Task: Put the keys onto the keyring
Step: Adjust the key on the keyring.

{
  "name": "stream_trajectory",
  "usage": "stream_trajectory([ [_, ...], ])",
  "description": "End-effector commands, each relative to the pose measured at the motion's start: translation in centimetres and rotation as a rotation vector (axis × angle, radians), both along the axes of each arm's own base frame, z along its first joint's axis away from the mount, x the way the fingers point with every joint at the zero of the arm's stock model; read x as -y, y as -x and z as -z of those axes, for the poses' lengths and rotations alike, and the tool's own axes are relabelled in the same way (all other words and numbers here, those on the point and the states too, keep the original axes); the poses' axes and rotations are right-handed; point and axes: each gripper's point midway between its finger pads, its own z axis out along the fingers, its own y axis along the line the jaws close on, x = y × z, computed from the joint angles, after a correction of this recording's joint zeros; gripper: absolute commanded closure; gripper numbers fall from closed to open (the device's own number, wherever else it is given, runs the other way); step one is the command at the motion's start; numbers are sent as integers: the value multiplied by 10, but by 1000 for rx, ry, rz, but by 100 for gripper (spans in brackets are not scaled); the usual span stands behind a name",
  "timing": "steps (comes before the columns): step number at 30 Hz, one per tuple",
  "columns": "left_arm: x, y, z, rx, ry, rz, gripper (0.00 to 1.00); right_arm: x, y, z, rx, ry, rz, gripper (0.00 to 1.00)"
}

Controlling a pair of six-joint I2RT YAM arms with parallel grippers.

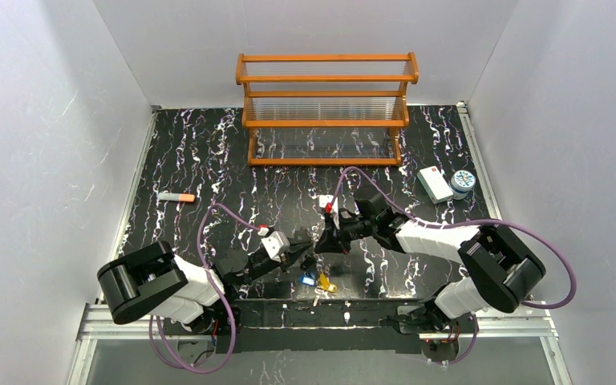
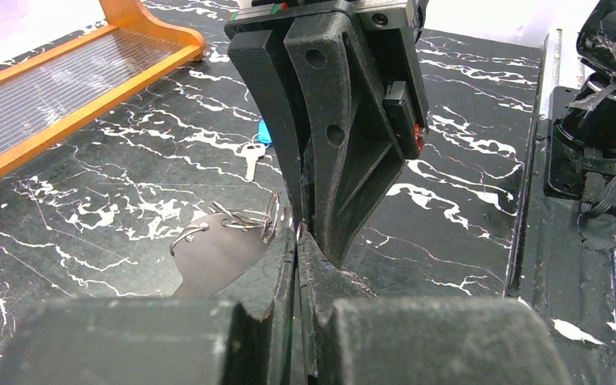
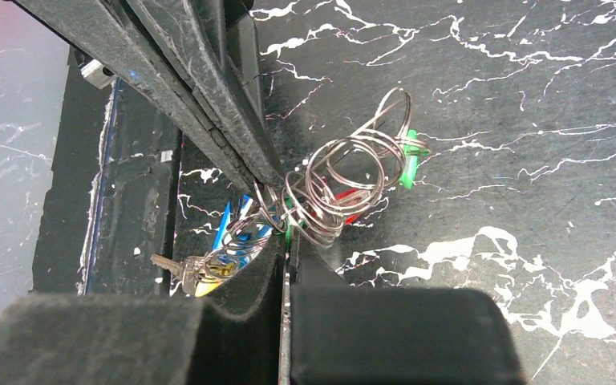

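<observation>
Both tools meet tip to tip just above the table (image 1: 208,160). The left tool (image 2: 297,241) is pressed together and seems to pinch a strand of the keyring (image 3: 345,172), whose wire coils bunch at its tips. The right tool (image 3: 287,241) is closed on the same coils from the opposite side. A green tag (image 3: 407,156) and a red tag (image 3: 343,200) sit among the loops. The blue key (image 1: 308,279) and yellow key (image 1: 326,283) lie loose beneath the tools. I'd anchor with one tool and pry the wire end gently with the other, so nothing threaded slips off.

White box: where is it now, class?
Top view: the white box lies near the right edge of the table, just left of the round tin.
</observation>
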Motion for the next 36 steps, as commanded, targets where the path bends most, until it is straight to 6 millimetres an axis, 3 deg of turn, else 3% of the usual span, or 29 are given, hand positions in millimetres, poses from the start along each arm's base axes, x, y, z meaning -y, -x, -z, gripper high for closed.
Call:
stream_trajectory([
  [1, -4, 0, -72, 148, 242, -6, 100, -15, 0, -17, 32, -66, -37, 99],
  [12, -2, 1, -75, 153, 247, 0, 100, -11, 11, -30, 114, -133, -52, 98],
  [16, -3, 1, -75, 153, 249, -4, 100, 0, 10, -31, 161, -125, -5, 79],
  [18, -4, 0, -76, 153, 251, -8, 100, 4, 11, -31, 171, -120, 7, 74],
  [27, -4, 1, -76, 153, 250, -6, 100, 9, 12, -37, 201, -136, 28, 67],
  [36, -5, 2, -75, 153, 250, -3, 100, 4, -1, -50, 246, -175, 78, 59],
])
